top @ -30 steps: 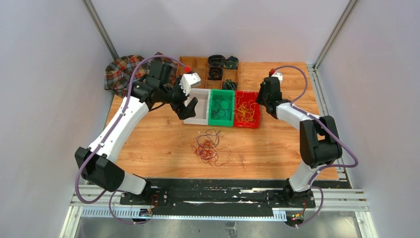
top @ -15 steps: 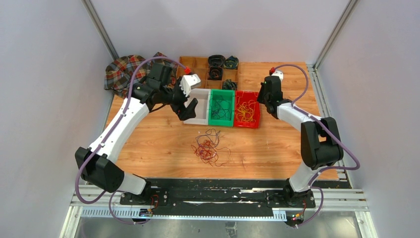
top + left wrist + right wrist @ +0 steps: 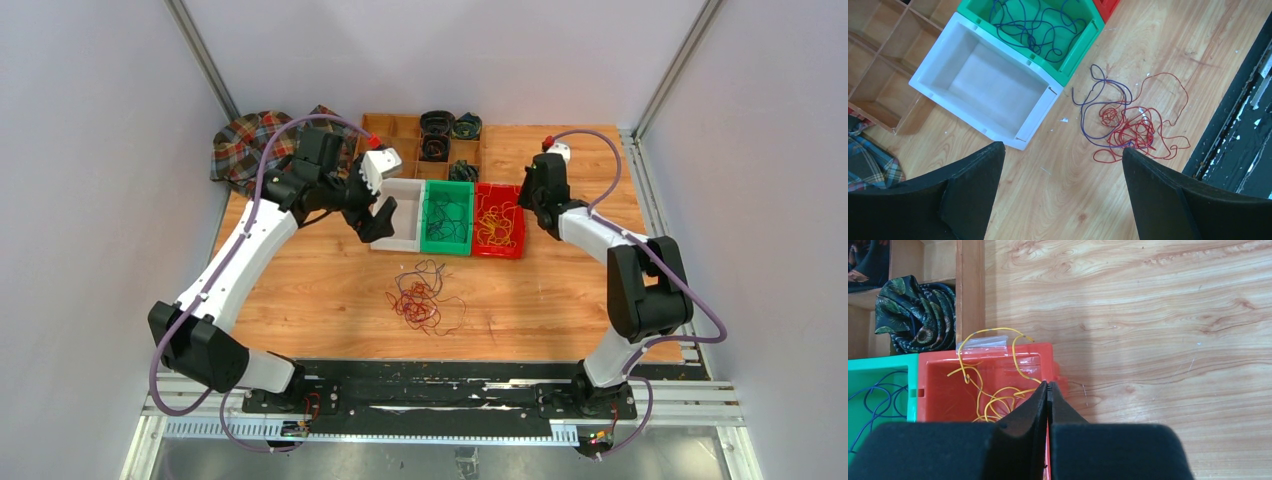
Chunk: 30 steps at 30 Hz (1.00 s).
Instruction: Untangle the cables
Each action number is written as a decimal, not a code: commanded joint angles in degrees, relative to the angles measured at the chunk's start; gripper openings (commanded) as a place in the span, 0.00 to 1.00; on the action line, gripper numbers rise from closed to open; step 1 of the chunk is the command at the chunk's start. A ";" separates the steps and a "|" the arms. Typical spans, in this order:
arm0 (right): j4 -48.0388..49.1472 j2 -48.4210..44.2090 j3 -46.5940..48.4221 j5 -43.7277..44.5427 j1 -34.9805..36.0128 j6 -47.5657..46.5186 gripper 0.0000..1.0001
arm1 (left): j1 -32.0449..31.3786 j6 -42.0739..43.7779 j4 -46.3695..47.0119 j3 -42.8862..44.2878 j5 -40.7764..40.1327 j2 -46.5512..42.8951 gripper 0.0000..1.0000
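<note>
The cables (image 3: 1128, 125) lay tangled on the bench (image 3: 560, 300), just base-side of the left tool (image 3: 1063, 148), which hung wide open and empty. The right tool (image 3: 1047, 386), pinched closed over the red bin (image 3: 935, 356), sat farther off.

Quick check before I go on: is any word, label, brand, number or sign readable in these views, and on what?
No readable text in any view.
white bin: no label or print showing.
green bin: none showing.
red bin: none showing.
wooden tray: plain wood, no markings.
plaid cloth: pattern only, no lettering.
</note>
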 commanded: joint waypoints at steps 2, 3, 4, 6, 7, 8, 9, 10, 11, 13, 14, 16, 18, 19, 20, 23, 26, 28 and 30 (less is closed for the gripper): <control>-0.54 0.25 -0.48 1.62 2.34 -1.24 0.01 | 0.77 -0.61 1.64 -0.61 1.27 -1.59 0.92; -0.63 0.32 -0.45 2.15 2.72 -1.72 0.01 | 0.80 -0.72 1.73 -0.69 1.35 -1.63 0.92; -0.65 0.49 -0.46 2.68 3.18 -2.21 0.01 | 0.82 -0.83 1.81 -0.82 1.44 -1.67 0.92; -0.88 0.82 -0.24 3.44 3.88 -2.92 0.01 | 0.86 -0.88 1.90 -1.01 1.64 -1.76 0.92; -1.09 1.10 -0.07 3.73 4.21 -2.92 0.01 | 0.93 -0.90 1.99 -1.11 1.63 -1.84 0.92; -1.34 1.32 0.06 3.83 4.40 -2.71 0.01 | 0.95 -0.89 2.05 -1.16 1.64 -1.92 0.92; -1.65 1.62 0.19 3.82 4.53 -2.36 0.01 | 1.03 -0.88 2.17 -1.26 1.60 -1.98 0.92; -1.88 1.85 0.32 3.88 4.72 -2.07 0.01 | 1.11 -0.84 2.19 -1.29 1.64 -2.02 0.92; -2.16 2.17 0.39 4.24 5.10 -1.77 0.02 | 1.17 -0.88 2.24 -1.31 1.71 -2.14 0.92; -2.78 2.90 0.36 4.83 5.55 -1.25 0.06 | 1.29 -0.88 2.28 -1.30 1.67 -2.19 0.92; -3.09 3.16 0.23 5.21 5.78 -0.79 0.08 | 1.40 -0.88 2.28 -1.27 1.79 -2.25 0.92; -3.33 3.89 -0.18 5.51 6.33 -0.01 0.10 | 1.57 -0.80 2.41 -1.43 1.89 -2.33 0.92; -3.49 4.55 -0.33 6.05 7.17 0.26 0.10 | 1.71 -0.80 2.46 -1.55 1.99 -2.38 0.92; -3.64 4.87 -0.15 6.45 7.68 0.18 0.10 | 1.78 -0.83 2.46 -1.59 2.04 -2.38 0.92; -3.83 5.23 0.09 6.87 8.21 -0.01 0.10 | 1.83 -0.82 2.46 -1.60 2.08 -2.42 0.92; -4.98 6.54 1.02 8.42 9.96 -0.59 0.10 | 2.06 -0.86 2.61 -1.74 2.17 -2.64 0.92; -5.99 7.76 1.63 10.40 11.71 -0.97 0.10 | 2.26 -0.88 2.77 -1.80 2.20 -2.73 0.92; -6.67 8.43 1.84 12.59 13.28 -1.07 0.10 | 2.36 -0.94 2.89 -1.83 2.33 -2.67 0.92; -7.05 9.05 1.72 13.56 14.28 -0.56 0.10 | 2.49 -1.08 3.13 -1.88 2.41 -2.65 0.92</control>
